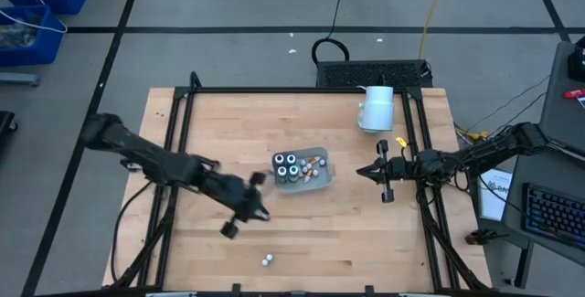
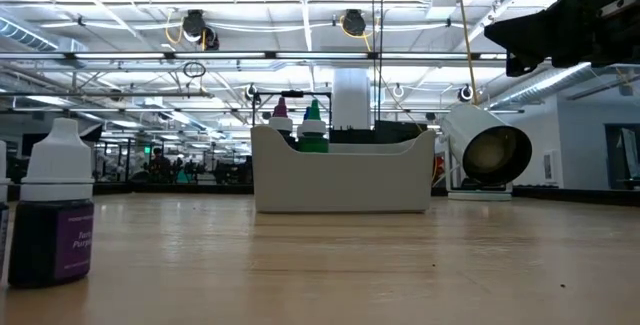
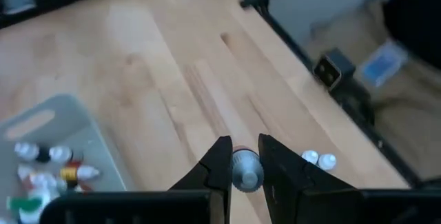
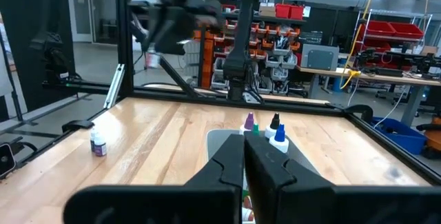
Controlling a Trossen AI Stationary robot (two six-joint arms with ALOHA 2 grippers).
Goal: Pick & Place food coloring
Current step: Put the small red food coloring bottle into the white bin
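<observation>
My left gripper (image 3: 246, 160) is above the table's near middle (image 1: 260, 213), shut on a small food coloring bottle (image 3: 244, 170) with a whitish cap. It hangs well off the wood, near the pale grey tray (image 1: 315, 180), which holds several dark jars (image 1: 287, 165) and small bottles (image 1: 315, 162). Two more bottles (image 1: 267, 260) with white caps stand upright side by side near the front edge. My right gripper (image 1: 366, 172) hangs shut at the table's right side with nothing in it (image 4: 244, 156). My left gripper pinches the small bottle between its two fingers, one finger (image 3: 219, 165) on each side of the bottle just behind the cap (image 3: 242, 162). The fingers slant down toward the table. The bottle is lifted clear of the wood (image 4: 150, 60).
A large white mug-like cylinder (image 1: 377, 108) lies on its side at the back right, its mouth showing in the low view (image 2: 492, 151). A black frame (image 1: 183, 114) runs round the table's edges. Bare wood lies left of the tray and along the front.
</observation>
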